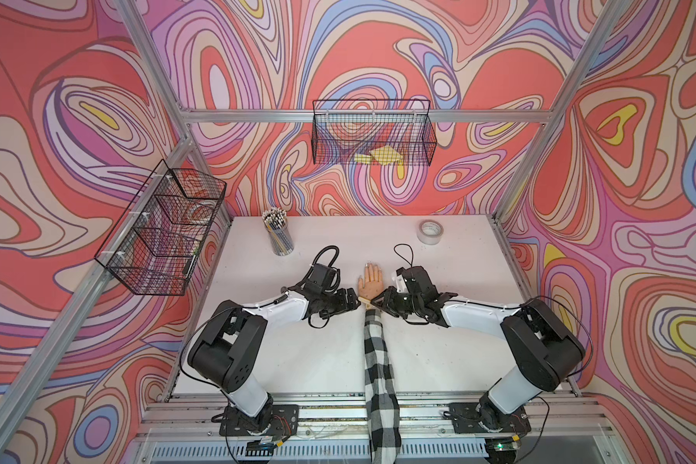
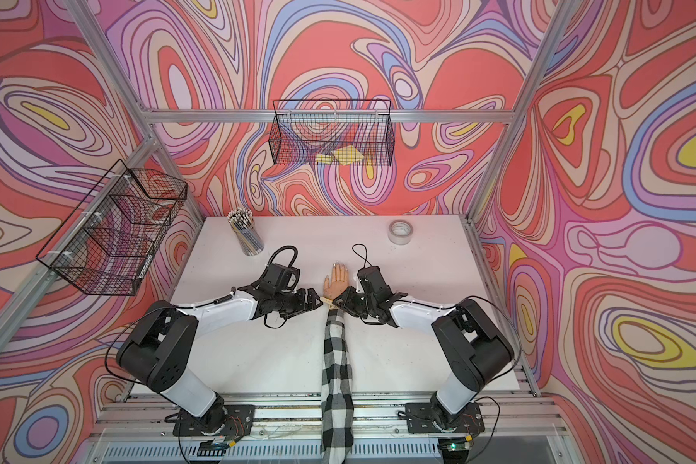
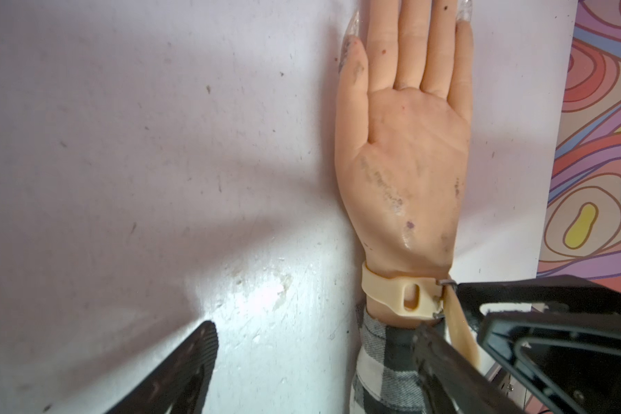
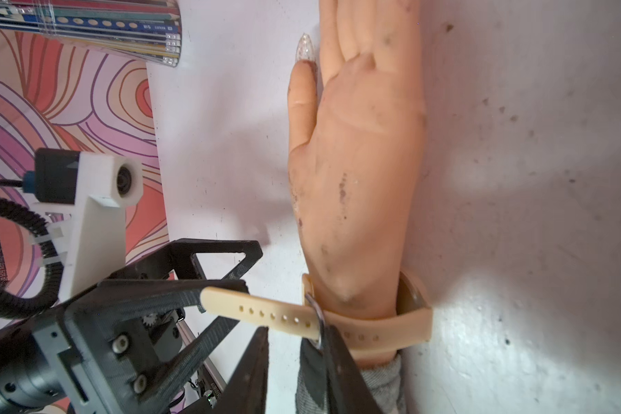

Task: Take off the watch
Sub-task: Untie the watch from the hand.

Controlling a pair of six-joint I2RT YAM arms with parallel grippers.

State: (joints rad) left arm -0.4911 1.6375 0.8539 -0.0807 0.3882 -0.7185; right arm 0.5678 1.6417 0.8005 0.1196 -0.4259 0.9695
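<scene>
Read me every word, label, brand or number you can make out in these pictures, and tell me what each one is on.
"MG" (uncertain): small print near the end of one of the pencils; the rest of their print is too blurred to read.
Tape roll: dark print on the inner core, too small to read.
Watch: no writing shows on it.
</scene>
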